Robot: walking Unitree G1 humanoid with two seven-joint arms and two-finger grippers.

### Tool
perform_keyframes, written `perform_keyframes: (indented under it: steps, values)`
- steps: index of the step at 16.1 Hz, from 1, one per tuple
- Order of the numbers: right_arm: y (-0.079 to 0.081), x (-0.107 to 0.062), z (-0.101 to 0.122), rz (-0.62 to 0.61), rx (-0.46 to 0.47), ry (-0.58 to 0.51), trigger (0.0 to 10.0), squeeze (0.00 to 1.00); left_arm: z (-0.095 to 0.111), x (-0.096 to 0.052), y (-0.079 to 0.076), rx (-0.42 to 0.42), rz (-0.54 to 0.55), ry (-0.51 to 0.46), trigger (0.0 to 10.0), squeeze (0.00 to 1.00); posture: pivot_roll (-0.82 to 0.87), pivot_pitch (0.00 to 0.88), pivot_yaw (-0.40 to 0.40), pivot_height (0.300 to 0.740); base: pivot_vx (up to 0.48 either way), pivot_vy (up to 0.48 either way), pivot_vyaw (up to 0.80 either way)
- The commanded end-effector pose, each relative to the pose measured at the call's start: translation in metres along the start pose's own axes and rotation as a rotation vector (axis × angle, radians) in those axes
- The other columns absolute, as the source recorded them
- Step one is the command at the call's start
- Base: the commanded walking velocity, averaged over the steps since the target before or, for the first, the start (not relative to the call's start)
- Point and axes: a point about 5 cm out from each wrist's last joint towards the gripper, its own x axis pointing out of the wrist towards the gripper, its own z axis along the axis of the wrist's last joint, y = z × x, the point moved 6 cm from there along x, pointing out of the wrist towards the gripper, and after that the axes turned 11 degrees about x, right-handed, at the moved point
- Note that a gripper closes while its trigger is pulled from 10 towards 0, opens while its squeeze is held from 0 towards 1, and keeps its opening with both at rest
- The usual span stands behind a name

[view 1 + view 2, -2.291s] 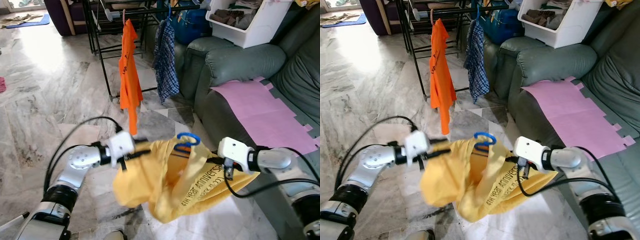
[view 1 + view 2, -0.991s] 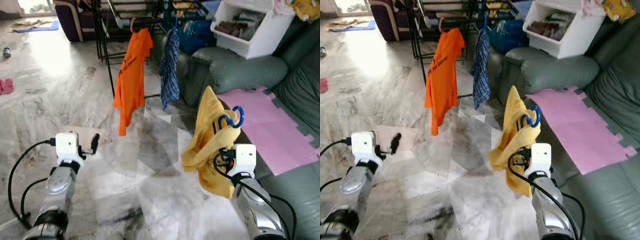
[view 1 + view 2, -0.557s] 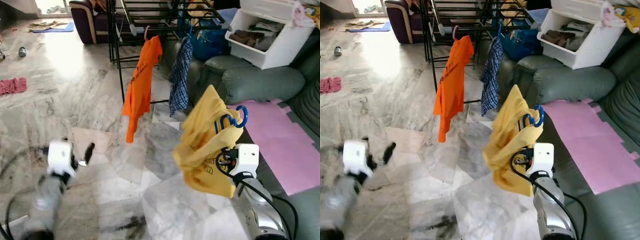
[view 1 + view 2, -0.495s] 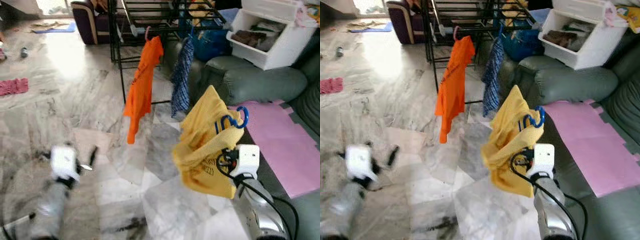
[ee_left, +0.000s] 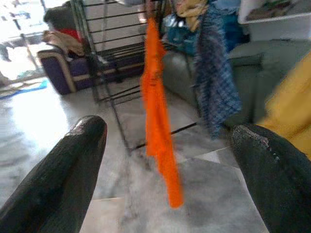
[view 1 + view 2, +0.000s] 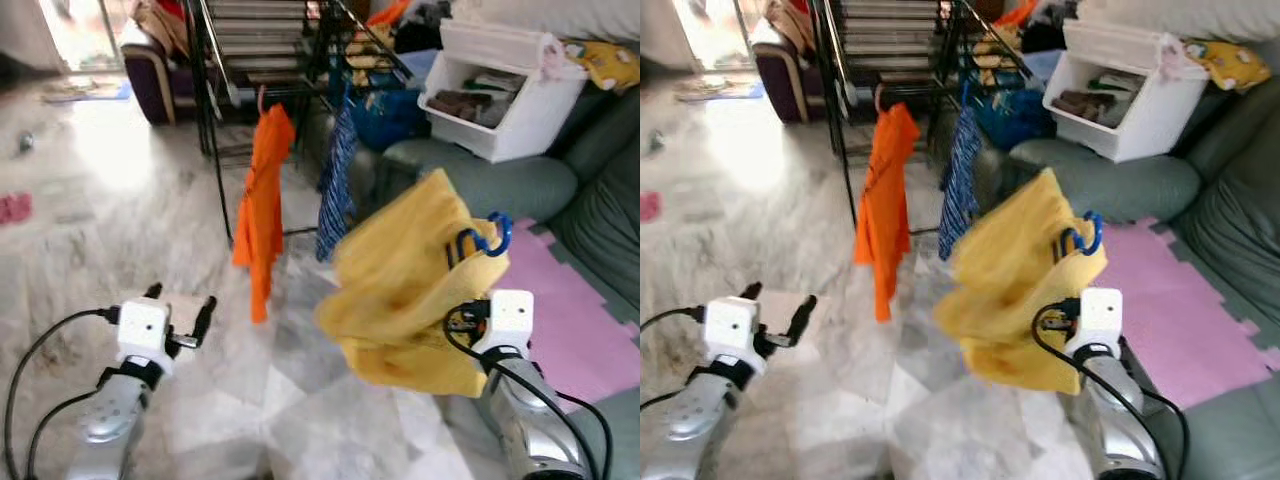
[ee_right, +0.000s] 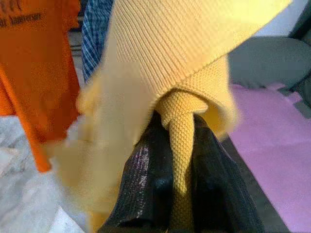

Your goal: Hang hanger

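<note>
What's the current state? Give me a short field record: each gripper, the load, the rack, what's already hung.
right gripper: shut on yellow shirt, held up in front of the robot
hanger: blue hook sticking out of the shirt's top
left gripper: open, holding nothing, low on the robot's left
drying rack: black, ahead
already hung: orange shirt, blue checked shirt
sofa: on the right

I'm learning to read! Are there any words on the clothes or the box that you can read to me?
Orange shirt: dark letters near its top edge in the right wrist view, cut off and too blurred to read for sure.
Orange shirt in the head views: a dark line of print runs down it, too small to read.
Yellow shirt, held by the right gripper: no letters can be made out.
White box: no words to read.
</note>
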Motion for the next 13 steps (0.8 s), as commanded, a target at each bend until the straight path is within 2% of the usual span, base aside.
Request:
perform_keyframes:
  steps: [1, 2, 3, 4, 5, 6, 8, 9, 13]
  values:
    - [0.013, 0.005, 0.017, 0.034, -0.009, -0.065, 10.0, 0.00, 0.001, -0.003, -0.004, -0.001, 0.002, 0.009, 10.0, 0.00, 0.14, 0.000, -0.050, 0.740, 0.341, 0.000, 0.00]
    - [0.016, 0.004, 0.015, 0.042, -0.014, -0.066, 10.0, 0.00, -0.002, -0.006, -0.007, 0.003, 0.019, 0.020, 10.0, 0.00, 0.12, 0.000, -0.023, 0.740, 0.345, 0.000, 0.00]
    - [0.019, 0.005, 0.017, 0.049, -0.015, -0.072, 10.0, 0.00, -0.007, -0.007, -0.005, -0.040, 0.082, 0.049, 10.0, 0.00, 0.10, 0.000, -0.007, 0.740, 0.341, 0.000, 0.00]
    - [0.018, 0.005, 0.020, 0.040, -0.009, -0.085, 10.0, 0.00, -0.005, -0.005, -0.003, -0.038, 0.136, 0.045, 10.0, 0.00, 0.09, 0.000, -0.006, 0.740, 0.341, 0.000, 0.00]
    - [0.015, 0.004, 0.022, 0.025, 0.014, -0.095, 10.0, 0.00, -0.004, -0.004, 0.006, -0.044, 0.215, 0.052, 10.0, 0.00, 0.08, 0.000, -0.010, 0.740, 0.341, 0.000, 0.00]
    - [0.012, 0.003, 0.023, 0.005, 0.033, -0.107, 10.0, 0.00, -0.012, -0.004, 0.014, -0.077, 0.304, 0.104, 10.0, 0.00, 0.08, 0.000, -0.013, 0.740, 0.000, 0.000, 0.00]
    - [0.007, 0.000, 0.019, -0.022, 0.040, -0.104, 10.0, 0.00, -0.013, -0.002, 0.011, -0.039, 0.305, 0.126, 10.0, 0.00, 0.09, 0.000, -0.022, 0.740, 0.000, 0.000, 0.00]
    - [0.004, -0.004, 0.015, -0.046, 0.048, -0.109, 10.0, 0.00, -0.010, 0.001, 0.002, -0.001, 0.244, 0.110, 10.0, 0.00, 0.08, 0.000, -0.013, 0.740, 0.000, 0.000, 0.00]
    - [-0.002, -0.010, 0.015, -0.081, 0.059, -0.128, 10.0, 0.00, -0.010, 0.009, -0.003, 0.006, 0.226, 0.120, 10.0, 0.00, 0.06, 0.000, 0.001, 0.740, 0.000, 0.000, 0.00]
